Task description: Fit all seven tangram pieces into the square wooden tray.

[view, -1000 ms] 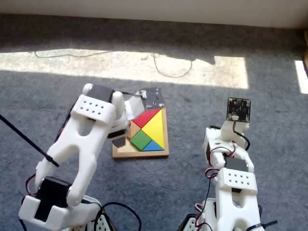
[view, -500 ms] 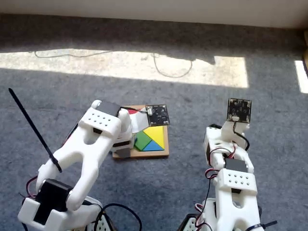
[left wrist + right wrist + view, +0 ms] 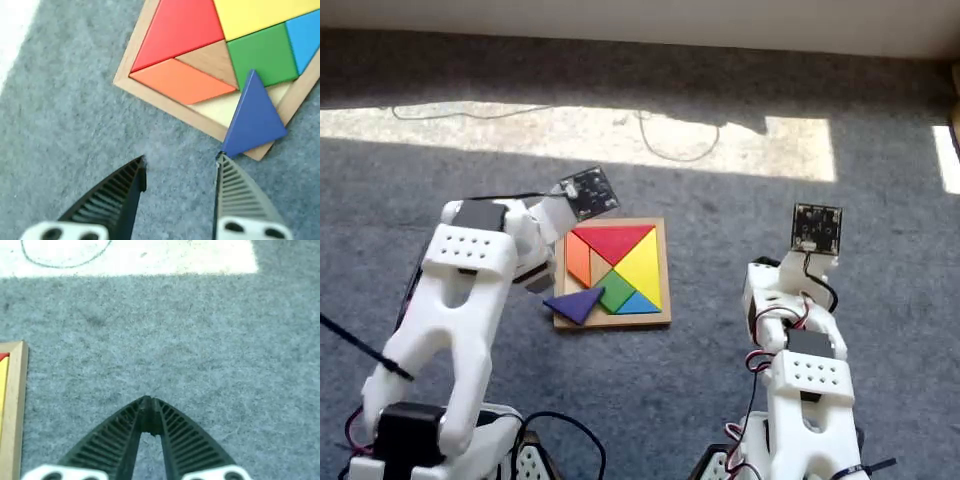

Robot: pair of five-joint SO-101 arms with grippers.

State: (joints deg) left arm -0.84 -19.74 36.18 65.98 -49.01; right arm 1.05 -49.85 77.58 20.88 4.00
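Note:
The square wooden tray lies on the grey carpet and holds red, yellow, orange, green, blue and wood-coloured pieces. A dark blue triangle lies tilted across the tray's near left corner, partly over the rim and over the bare slot. My left gripper is open above the carpet just outside that corner, one fingertip close to the triangle's point, nothing held. The left arm stands left of the tray. My right gripper is shut over bare carpet, right of the tray.
Grey carpet surrounds the tray, with a sunlit strip and a thin cable at the back. The right arm stands to the tray's right, with open carpet between them.
The left arm pulled back from over the tray to its left side. The dark blue triangle now lies uncovered on the tray's near left corner, and the orange and red pieces show.

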